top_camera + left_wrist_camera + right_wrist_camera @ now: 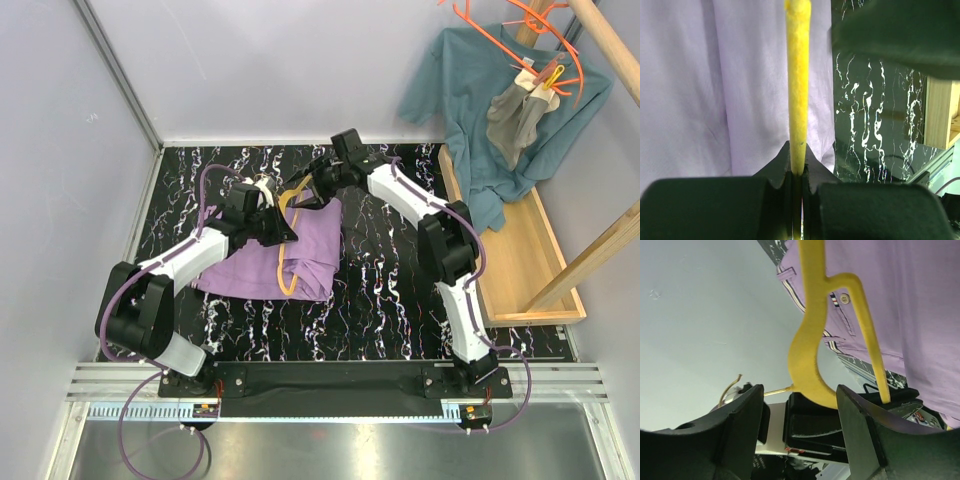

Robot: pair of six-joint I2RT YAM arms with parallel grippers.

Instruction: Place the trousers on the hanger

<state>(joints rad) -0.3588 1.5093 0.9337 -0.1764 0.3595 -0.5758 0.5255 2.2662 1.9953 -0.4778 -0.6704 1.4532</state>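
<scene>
Worktop: the black worktop with white streaks carried the trousers.
Trousers: the lilac trousers lay folded in a heap on the left part of the worktop. Their striped waistband showed only in the right wrist view.
Hanger: the thin yellow hanger was on top of the trousers. One yellow part ran over the cloth from its far side to its near edge. The top end was up by the two hands at the far edge of the heap.
Left hand: the left hand was squeezed tight on a yellow bar of the hanger. The bar pointed straight out from its fingers, with lilac cloth right behind it.
Right hand: the right hand had its fingers apart. The bent corner of the hanger sat between them, but they did not look like they were squeezing it.
What mattered next: the cloth lay just under and in front of both hands. I think the right hand was about to take the hanger from the left hand.
</scene>
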